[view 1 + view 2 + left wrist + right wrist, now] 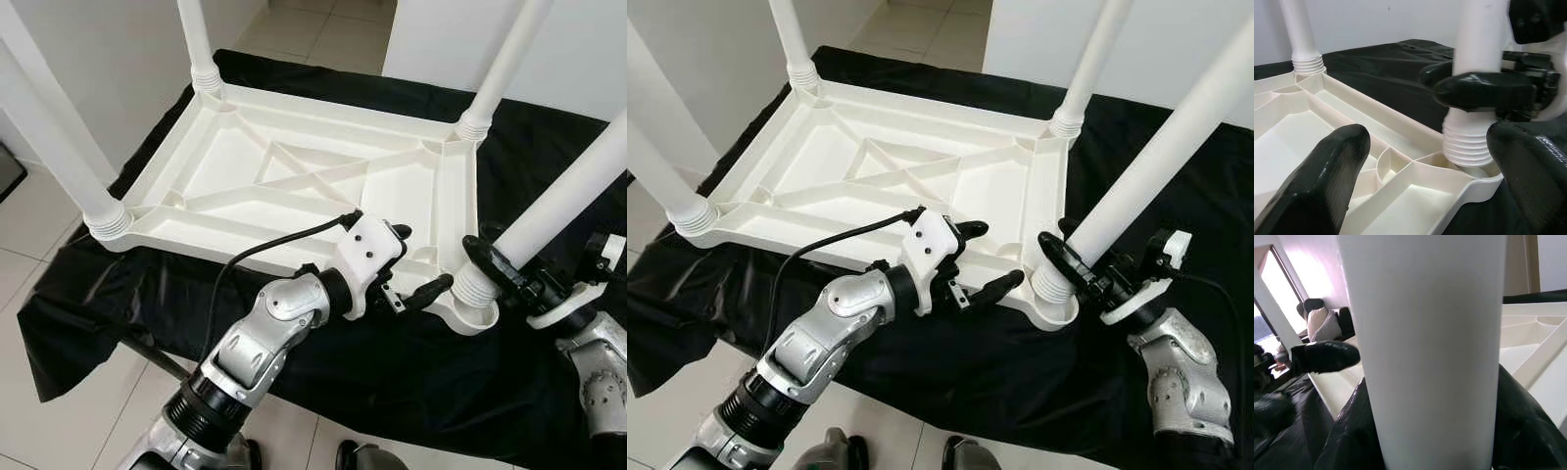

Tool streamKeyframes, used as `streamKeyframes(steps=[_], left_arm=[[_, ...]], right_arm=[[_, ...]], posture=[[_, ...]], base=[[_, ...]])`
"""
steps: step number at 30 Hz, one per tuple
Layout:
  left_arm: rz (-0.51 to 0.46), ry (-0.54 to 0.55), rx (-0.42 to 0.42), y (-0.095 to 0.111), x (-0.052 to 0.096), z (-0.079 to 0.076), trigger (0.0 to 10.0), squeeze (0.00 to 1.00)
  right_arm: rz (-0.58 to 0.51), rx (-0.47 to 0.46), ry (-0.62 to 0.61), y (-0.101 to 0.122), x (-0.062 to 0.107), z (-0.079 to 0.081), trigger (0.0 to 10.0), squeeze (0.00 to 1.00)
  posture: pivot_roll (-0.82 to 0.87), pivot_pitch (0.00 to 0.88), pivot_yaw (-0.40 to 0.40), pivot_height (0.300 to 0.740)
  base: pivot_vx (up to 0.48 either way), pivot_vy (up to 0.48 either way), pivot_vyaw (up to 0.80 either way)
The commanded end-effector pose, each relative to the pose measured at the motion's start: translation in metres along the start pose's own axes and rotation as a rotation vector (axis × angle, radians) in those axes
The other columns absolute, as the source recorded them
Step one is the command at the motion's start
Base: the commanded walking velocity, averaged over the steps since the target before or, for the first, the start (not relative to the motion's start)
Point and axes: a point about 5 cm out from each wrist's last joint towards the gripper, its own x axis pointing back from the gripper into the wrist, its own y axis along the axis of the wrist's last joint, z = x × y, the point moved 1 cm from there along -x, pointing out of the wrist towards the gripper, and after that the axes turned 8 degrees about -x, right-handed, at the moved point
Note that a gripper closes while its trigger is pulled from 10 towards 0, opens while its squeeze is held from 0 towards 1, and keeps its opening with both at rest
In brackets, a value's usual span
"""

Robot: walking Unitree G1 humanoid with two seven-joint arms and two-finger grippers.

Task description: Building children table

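Four white legs rise from a white plastic children's table (313, 176) lying upside down on a black cloth (392, 362). The cloth covers a low surface above a tiled floor (39, 211). The table's underside faces up, showing raised ribs that cross in the middle and a ridged collar at each corner socket.

The right claw (1080, 262) is clenched around the near right leg (1156, 157), low down, just above its ridged collar. That leg leans outward rather than standing straight. The left claw (982, 262) is released, its fingers spread, hovering at the table's near edge just beside that same corner.

Judging from this, the last leg is being seated in its socket. The next move probably calls for straightening the leg and pressing or twisting it home, with the left claw steadying the frame so it does not slide on the cloth.
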Motion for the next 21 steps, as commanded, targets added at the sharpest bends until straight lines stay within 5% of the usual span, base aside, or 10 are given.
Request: streamKeyframes(steps=[1,7,21], left_arm=[[-0.006,-0.035,-0.008,0.001,-0.001,-0.003,10.0,0.00],[-0.007,-0.033,-0.007,0.001,0.000,-0.002,10.0,0.00],[-0.054,-0.074,0.106,0.014,0.001,0.014,10.0,0.00]], right_arm=[[0.095,-0.069,-0.044,-0.022,0.012,-0.002,10.0,0.00],[0.073,-0.123,-0.003,-0.021,0.022,0.012,10.0,0.00],[0.028,0.061,-0.012,0.025,-0.016,0.011,10.0,0.00]], posture=[[0.05,0.173,0.006,0.740],[0.05,0.172,0.004,0.740],[0.05,0.147,-0.013,0.740]], base=[[0.000,0.000,0.00],[0.000,0.000,0.00],[0.000,0.000,0.00]])
